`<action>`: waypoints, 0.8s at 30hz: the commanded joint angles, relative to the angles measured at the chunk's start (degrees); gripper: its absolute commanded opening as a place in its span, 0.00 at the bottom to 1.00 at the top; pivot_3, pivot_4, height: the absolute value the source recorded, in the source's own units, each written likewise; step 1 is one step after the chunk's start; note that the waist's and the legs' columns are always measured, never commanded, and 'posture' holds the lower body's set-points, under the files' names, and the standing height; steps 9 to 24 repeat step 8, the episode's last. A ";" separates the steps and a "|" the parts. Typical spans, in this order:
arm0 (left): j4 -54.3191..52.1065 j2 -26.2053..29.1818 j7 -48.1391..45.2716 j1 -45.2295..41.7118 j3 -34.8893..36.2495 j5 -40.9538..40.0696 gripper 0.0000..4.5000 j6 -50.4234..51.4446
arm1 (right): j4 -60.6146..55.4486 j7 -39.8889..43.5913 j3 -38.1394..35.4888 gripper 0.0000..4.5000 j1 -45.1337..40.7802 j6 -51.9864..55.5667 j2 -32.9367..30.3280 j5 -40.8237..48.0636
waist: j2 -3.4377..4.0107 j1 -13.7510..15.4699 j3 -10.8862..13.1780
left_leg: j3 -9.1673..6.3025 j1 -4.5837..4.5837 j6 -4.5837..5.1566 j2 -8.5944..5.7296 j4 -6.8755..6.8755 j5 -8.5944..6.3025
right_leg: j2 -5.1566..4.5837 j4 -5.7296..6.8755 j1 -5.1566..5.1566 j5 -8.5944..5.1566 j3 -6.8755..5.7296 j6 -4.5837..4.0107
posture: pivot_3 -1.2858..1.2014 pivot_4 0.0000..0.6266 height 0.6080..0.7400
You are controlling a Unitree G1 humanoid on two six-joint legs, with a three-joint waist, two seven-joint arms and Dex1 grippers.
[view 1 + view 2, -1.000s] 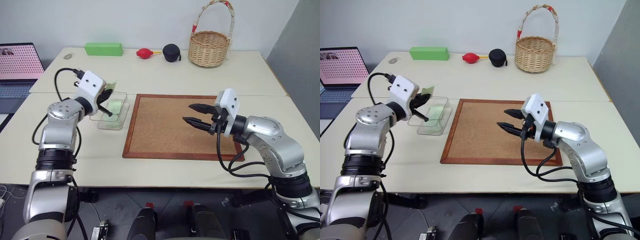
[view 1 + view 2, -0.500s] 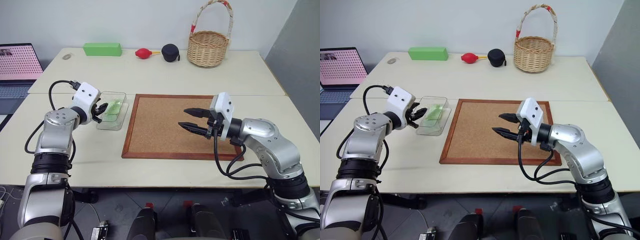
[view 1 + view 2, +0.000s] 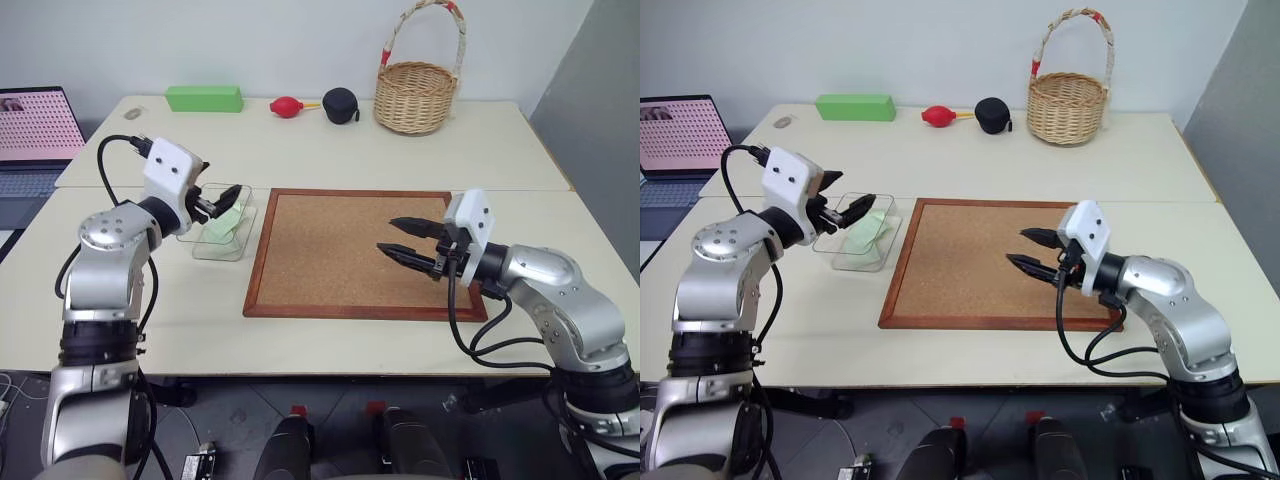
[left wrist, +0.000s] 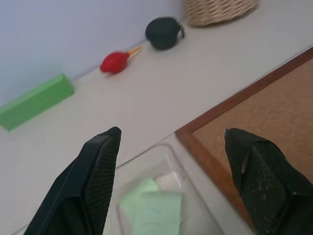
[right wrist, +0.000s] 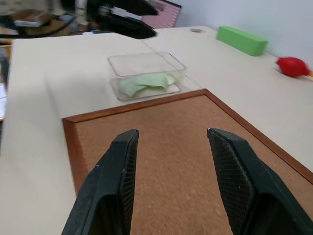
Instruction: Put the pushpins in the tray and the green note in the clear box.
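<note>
The green note lies crumpled inside the clear box, just left of the corkboard. My left gripper hovers open over the box's near end with nothing between its fingers. The left wrist view looks past the open left gripper at the green note below in the clear box. My right gripper is open and empty above the right half of the corkboard, pointing left. Its wrist view shows the right gripper with the clear box and green note beyond. The pushpins and the tray are out of view.
A large wood-framed corkboard fills the table's middle. Along the back edge stand a bright green block, a red rubber bulb, a black pouch and a wicker basket. A laptop sits far left.
My left gripper dipped into the clear box, opened and let go of the green note, then rose and drew back a little. My right gripper shifted slightly right.
</note>
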 commanded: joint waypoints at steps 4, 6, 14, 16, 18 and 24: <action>-11.98 -5.77 -0.82 7.92 -2.29 -6.41 0.79 3.76 | 2.46 -5.28 -1.71 0.53 4.60 -8.56 2.94 -5.26 | 0.00 -0.20 0.00 | 0.08 0.07 0.00 0.02 0.02 0.00 | 0.03 0.05 0.00 0.00 0.04 0.01 | 0.52 0.24 1.00; -13.11 -6.34 -0.94 9.93 -3.30 -6.41 0.79 3.98 | 3.81 -5.35 -1.44 0.53 5.06 -10.11 3.20 -6.24 | 0.00 -0.18 0.00 | 0.07 0.07 0.00 0.03 0.04 0.01 | 0.04 0.07 0.01 0.00 0.02 0.01 | 0.52 0.24 1.00; -13.29 -7.30 -1.17 11.25 -3.24 -7.59 0.79 3.66 | 5.59 -5.35 -1.33 0.53 5.21 -11.59 3.23 -7.17 | 0.00 -0.19 0.00 | 0.07 0.10 0.00 0.04 0.04 0.01 | 0.07 0.08 0.03 0.00 0.03 0.00 | 0.52 0.24 1.00; -13.29 -7.30 -1.17 11.25 -3.24 -7.59 0.79 3.66 | 5.59 -5.35 -1.33 0.53 5.21 -11.59 3.23 -7.17 | 0.00 -0.19 0.00 | 0.07 0.10 0.00 0.04 0.04 0.01 | 0.07 0.08 0.03 0.00 0.03 0.00 | 0.52 0.24 1.00; -13.29 -7.30 -1.17 11.25 -3.24 -7.59 0.79 3.66 | 5.59 -5.35 -1.33 0.53 5.21 -11.59 3.23 -7.17 | 0.00 -0.19 0.00 | 0.07 0.10 0.00 0.04 0.04 0.01 | 0.07 0.08 0.03 0.00 0.03 0.00 | 0.52 0.24 1.00; -13.29 -7.30 -1.17 11.25 -3.24 -7.59 0.79 3.66 | 5.59 -5.35 -1.33 0.53 5.21 -11.59 3.23 -7.17 | 0.00 -0.19 0.00 | 0.07 0.10 0.00 0.04 0.04 0.01 | 0.07 0.08 0.03 0.00 0.03 0.00 | 0.52 0.24 1.00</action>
